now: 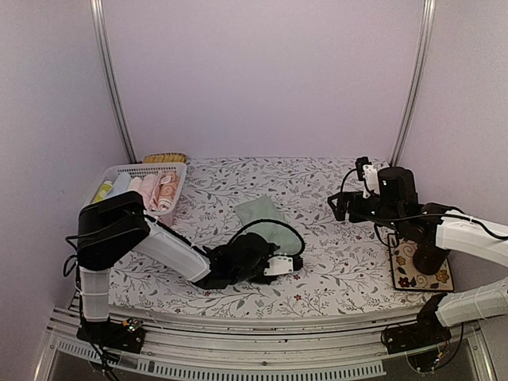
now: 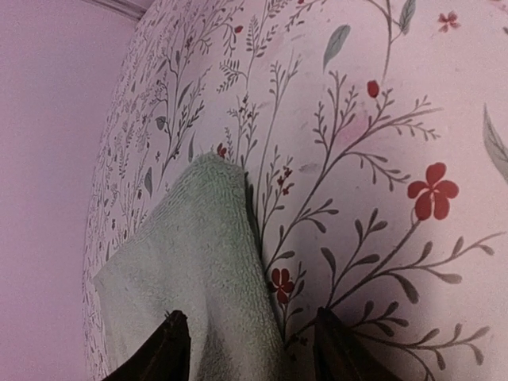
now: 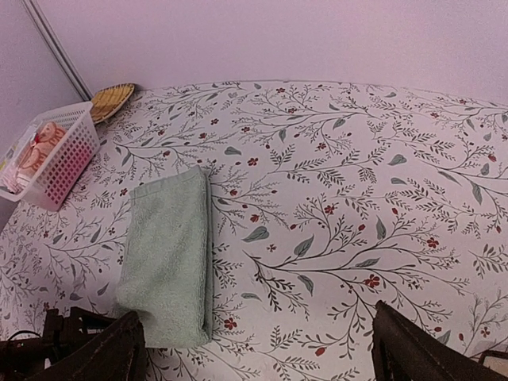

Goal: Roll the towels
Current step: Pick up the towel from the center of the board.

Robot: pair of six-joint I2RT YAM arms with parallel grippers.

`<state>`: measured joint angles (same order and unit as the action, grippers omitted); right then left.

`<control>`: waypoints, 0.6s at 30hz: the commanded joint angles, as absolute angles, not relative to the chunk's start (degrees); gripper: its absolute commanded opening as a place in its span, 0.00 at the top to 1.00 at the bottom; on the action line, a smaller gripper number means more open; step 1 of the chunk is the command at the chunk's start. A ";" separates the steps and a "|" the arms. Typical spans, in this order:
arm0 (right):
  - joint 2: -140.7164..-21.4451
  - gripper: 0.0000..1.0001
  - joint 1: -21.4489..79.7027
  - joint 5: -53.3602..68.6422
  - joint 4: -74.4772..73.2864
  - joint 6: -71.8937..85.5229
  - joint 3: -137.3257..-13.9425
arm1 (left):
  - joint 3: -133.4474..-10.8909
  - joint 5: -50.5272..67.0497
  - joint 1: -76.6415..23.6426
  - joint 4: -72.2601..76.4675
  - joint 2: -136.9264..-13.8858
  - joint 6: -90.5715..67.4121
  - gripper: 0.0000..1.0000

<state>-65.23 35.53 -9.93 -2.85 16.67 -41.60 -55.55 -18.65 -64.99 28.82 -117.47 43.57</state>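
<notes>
The pale mint green towel (image 1: 267, 216) lies folded into a long strip on the flowered cloth at mid-table. It shows in the right wrist view (image 3: 168, 254) and in the left wrist view (image 2: 198, 262). My left gripper (image 1: 279, 255) is low at the towel's near end, open, with the towel's edge lying between the fingers (image 2: 252, 343). My right gripper (image 1: 341, 204) is open and empty, raised well to the right of the towel (image 3: 258, 353). Orange-salmon towels (image 1: 163, 190) sit rolled in the white basket (image 1: 119, 169) at the back left.
The basket (image 3: 70, 163) also holds other rolled towels. A flat woven yellow piece (image 1: 164, 158) lies behind it. A patterned mat (image 1: 406, 274) with a dark round object (image 1: 429, 255) sits at the right edge, under the right arm.
</notes>
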 commanded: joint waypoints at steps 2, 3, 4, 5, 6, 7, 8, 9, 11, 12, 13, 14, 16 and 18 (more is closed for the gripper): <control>-63.79 0.01 35.42 -9.59 -1.52 16.70 -41.10 | -55.46 -20.14 -64.39 21.57 -120.40 42.27 0.53; -63.54 0.01 35.46 -9.65 -1.48 16.53 -41.03 | -55.58 -19.75 -64.16 21.02 -120.49 42.21 0.58; -63.19 0.01 35.45 -9.73 -1.36 16.46 -40.97 | -55.78 -19.37 -63.82 20.30 -120.62 41.94 0.60; -62.95 0.01 35.42 -9.94 -1.15 16.24 -40.86 | -56.19 -18.89 -63.38 19.45 -120.78 41.52 0.63; -62.60 0.01 35.42 -10.03 -0.89 16.06 -40.70 | -56.64 -18.43 -62.94 18.37 -121.03 41.02 0.67; -62.20 0.01 35.46 -10.25 -0.47 15.60 -40.43 | -57.07 -18.11 -62.51 17.44 -121.22 40.61 0.69; -61.80 0.01 35.44 -10.06 0.05 15.21 -40.20 | -57.56 -17.78 -62.09 16.46 -121.35 40.28 0.69; -61.27 0.01 35.47 -9.54 1.19 14.22 -39.52 | -58.14 -17.30 -61.68 15.19 -121.45 39.80 0.69; -59.56 0.01 35.42 -8.28 4.44 11.27 -37.22 | -59.03 -15.53 -60.81 13.02 -121.19 38.80 0.70; -58.32 0.01 35.55 -7.54 6.66 9.78 -35.82 | -59.27 -14.86 -60.30 12.32 -120.82 38.15 0.70; -57.21 0.01 35.51 -6.41 8.84 7.91 -34.34 | -59.39 -14.34 -59.90 11.93 -120.49 37.64 0.71; -56.12 0.01 35.51 -5.81 10.88 6.66 -33.00 | -59.58 -13.77 -59.36 11.39 -120.17 37.14 0.72; -55.00 0.01 35.53 -5.11 13.59 3.83 -31.07 | -59.87 -13.30 -58.71 10.83 -119.62 36.28 0.68; -55.45 0.01 35.60 -4.35 13.77 2.70 -31.21 | -59.77 -12.97 -58.46 10.86 -119.17 36.10 0.62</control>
